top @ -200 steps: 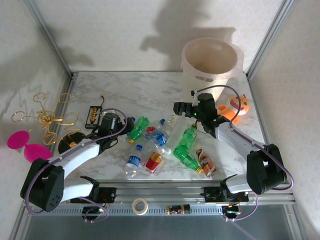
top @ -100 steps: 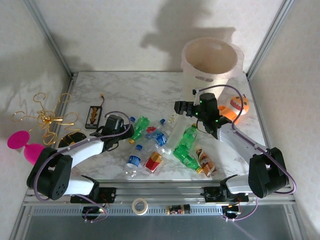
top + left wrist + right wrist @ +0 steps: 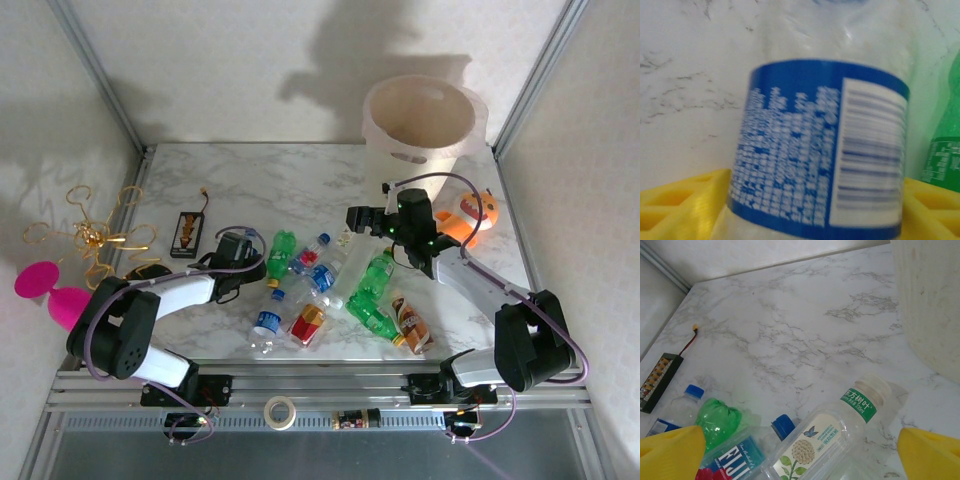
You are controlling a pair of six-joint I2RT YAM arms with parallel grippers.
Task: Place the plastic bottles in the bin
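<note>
The left gripper (image 3: pixel 816 207) has its ridged yellow fingers (image 3: pixel 685 200) pressed against both sides of a smooth clear plastic bottle with a blue printed wrap label (image 3: pixel 815 140). This bottle lies left of centre on the glossy white marble-patterned worktop (image 3: pixel 300 185), with a crinkled green bottle (image 3: pixel 947 110) just beside it. The right gripper (image 3: pixel 354 218) hangs spread wide over a clear ribbed bottle with a green neck band (image 3: pixel 820 440). The other plastic bottles (image 3: pixel 375 280) lie scattered toward the near edge. The round cream translucent bin (image 3: pixel 430 160), rolled at the rim, stands at the far right corner.
</note>
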